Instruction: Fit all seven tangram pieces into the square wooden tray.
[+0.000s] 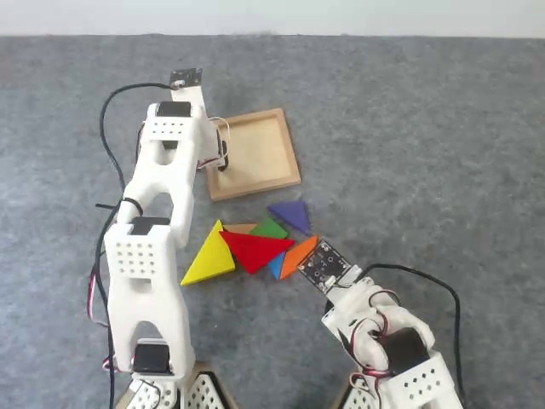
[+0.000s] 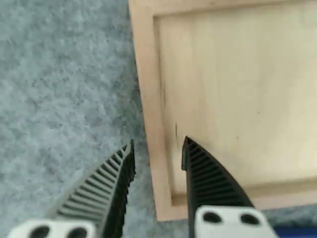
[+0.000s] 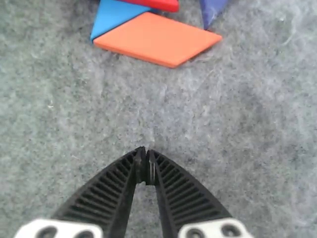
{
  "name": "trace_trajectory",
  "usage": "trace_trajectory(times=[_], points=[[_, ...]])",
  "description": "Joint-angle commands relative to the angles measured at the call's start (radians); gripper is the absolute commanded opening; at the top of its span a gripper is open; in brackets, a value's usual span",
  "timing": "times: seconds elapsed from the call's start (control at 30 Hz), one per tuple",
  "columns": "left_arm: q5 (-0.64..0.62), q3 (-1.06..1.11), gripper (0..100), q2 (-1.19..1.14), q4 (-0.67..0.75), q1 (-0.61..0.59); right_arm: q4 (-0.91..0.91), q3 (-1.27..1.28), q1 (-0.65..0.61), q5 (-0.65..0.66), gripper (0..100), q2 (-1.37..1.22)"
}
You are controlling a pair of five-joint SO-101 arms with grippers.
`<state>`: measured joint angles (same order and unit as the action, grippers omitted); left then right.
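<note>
The square wooden tray (image 1: pixel 255 153) lies with nothing in it at the back of the grey carpet. My left gripper (image 2: pixel 157 148) is open astride the tray's rim (image 2: pixel 148 114), one finger inside the tray and one outside over the carpet. Nearer the front, the pieces lie clustered: yellow triangle (image 1: pixel 209 256), red triangle (image 1: pixel 255 249), green piece (image 1: pixel 271 227), purple triangle (image 1: pixel 292 215), orange parallelogram (image 1: pixel 298 256), blue piece (image 1: pixel 277 266), tan piece (image 1: pixel 241 228). My right gripper (image 3: pixel 146 152) is shut with nothing in it, a short way in front of the orange parallelogram (image 3: pixel 156 37).
The left arm (image 1: pixel 157 230) stretches along the left of the pieces up to the tray. The right arm (image 1: pixel 375 328) sits at the front right. Bare carpet spreads to the right of the tray and the pieces.
</note>
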<state>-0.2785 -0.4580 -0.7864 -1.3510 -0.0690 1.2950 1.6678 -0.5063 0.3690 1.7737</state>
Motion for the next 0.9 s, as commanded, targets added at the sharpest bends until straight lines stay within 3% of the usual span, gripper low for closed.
trace_trajectory(times=[0.0,0.13,0.37,0.87], points=[[-0.009,-0.079,12,-0.006,-0.043,0.006,0.002,0.017,-0.008,-0.009,0.8,0.019],[-0.009,-0.082,1,-0.011,-0.044,0.006,0.002,0.017,-0.008,-0.009,0.8,0.019],[0.003,-0.019,1,0.002,-0.066,0.003,0.002,0.017,-0.008,-0.009,0.8,0.019],[0.169,0.033,1,0.009,-0.183,0.003,0.002,0.017,-0.008,-0.009,0.8,0.019]])
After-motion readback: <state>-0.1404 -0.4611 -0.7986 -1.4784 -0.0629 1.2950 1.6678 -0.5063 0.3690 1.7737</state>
